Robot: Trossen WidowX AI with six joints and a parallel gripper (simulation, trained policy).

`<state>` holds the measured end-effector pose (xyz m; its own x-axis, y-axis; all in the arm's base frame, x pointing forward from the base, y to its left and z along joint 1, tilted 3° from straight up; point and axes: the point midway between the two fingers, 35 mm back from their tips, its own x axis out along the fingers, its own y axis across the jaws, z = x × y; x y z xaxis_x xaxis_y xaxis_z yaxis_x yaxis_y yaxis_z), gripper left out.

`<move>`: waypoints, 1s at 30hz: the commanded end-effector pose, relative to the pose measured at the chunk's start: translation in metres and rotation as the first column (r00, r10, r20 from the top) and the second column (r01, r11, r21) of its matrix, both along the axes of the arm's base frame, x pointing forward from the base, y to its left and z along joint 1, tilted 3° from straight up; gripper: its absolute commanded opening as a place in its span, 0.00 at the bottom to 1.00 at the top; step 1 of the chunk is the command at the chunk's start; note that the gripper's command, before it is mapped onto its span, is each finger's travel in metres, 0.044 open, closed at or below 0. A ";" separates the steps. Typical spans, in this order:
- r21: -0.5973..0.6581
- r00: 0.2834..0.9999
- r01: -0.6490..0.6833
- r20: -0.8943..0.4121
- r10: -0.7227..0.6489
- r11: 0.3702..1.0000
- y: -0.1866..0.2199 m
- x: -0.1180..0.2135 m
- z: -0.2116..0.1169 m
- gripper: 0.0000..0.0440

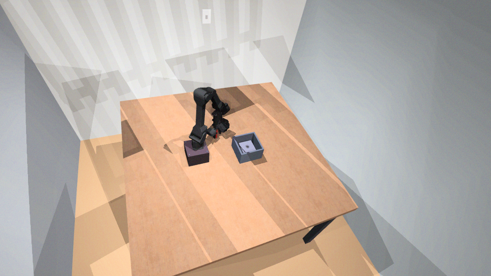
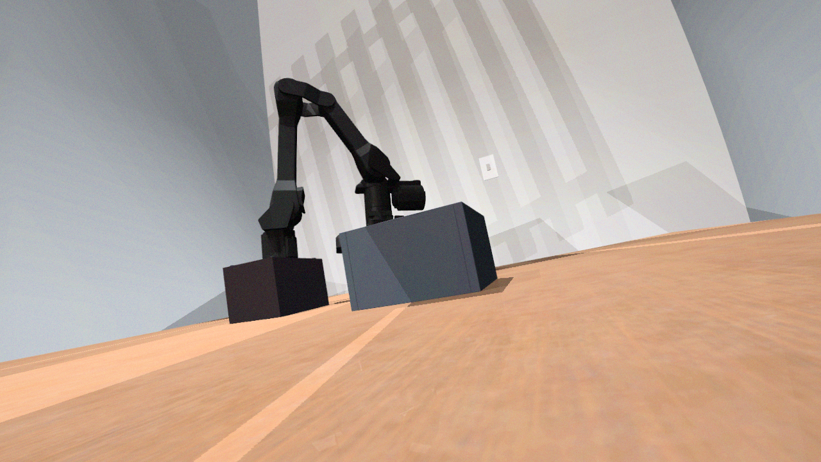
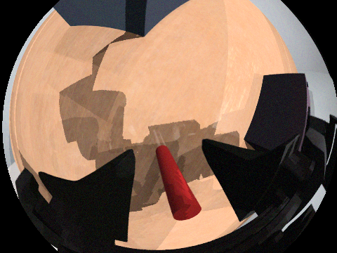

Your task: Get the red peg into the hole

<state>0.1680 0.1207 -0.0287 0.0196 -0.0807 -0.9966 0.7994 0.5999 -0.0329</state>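
Purple-black in your top view, the base [image 1: 198, 160] [image 2: 251, 294] [image 3: 281, 109] sits left of the fingers [image 1: 217, 134] on the surface [image 1: 219, 209] [image 2: 516, 373] [image 3: 175, 70]. Next you have the fingers themselves, apart, with the red peg [image 1: 216, 134] [image 3: 177, 186] standing between them, a gap on each side in your wrist view. Right of the fingers is the open box [image 1: 251, 156] [image 2: 407, 258] [image 3: 98, 14], the plate [image 1: 243, 143] at its bottom. Your exterior view hides the peg.

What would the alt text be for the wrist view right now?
Red peg stands between the open gripper's two black fingers, with gaps on both sides. A corner of the blue-grey box shows at the top edge; the arm's dark base block sits at right.
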 end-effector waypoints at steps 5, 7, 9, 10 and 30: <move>0.035 0.999 0.023 -0.039 -0.022 0.999 0.002 -0.001 -0.002 0.20; 0.043 0.998 0.026 -0.050 -0.024 0.999 0.002 -0.001 -0.001 0.08; 0.043 0.999 0.022 -0.045 -0.020 0.999 0.001 0.002 0.001 0.02; 0.036 0.999 0.015 -0.034 -0.014 0.999 0.000 0.004 0.004 0.00; -0.064 0.986 -0.096 0.127 0.104 0.993 -0.022 0.050 0.069 0.00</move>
